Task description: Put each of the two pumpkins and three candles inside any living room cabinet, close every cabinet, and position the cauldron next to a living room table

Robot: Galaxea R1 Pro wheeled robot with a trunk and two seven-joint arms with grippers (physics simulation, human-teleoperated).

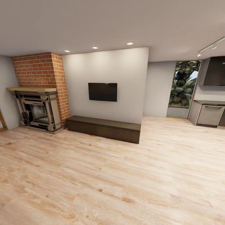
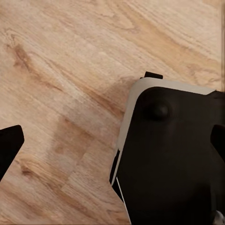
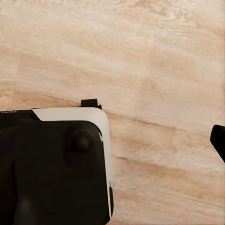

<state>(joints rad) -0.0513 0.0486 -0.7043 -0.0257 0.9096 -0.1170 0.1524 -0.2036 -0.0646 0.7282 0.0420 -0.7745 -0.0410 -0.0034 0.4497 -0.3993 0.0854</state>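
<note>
The cabinet (image 1: 104, 128) sits closed against the wall under the TV (image 1: 102, 92), beside the brick fireplace (image 1: 39, 93). A wide stretch of plank floor (image 1: 118, 181) lies open before it. Both wrist cameras look down over floor and the robot's base (image 2: 173, 154); whether either arm's fingers are apart cannot be told.

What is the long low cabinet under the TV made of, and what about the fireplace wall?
The cabinet looks like dark brown wood with a dull finish: faint grain, no shine. The fireplace wall looks like rough red brick, with pale mortar lines between the blocks.
</note>
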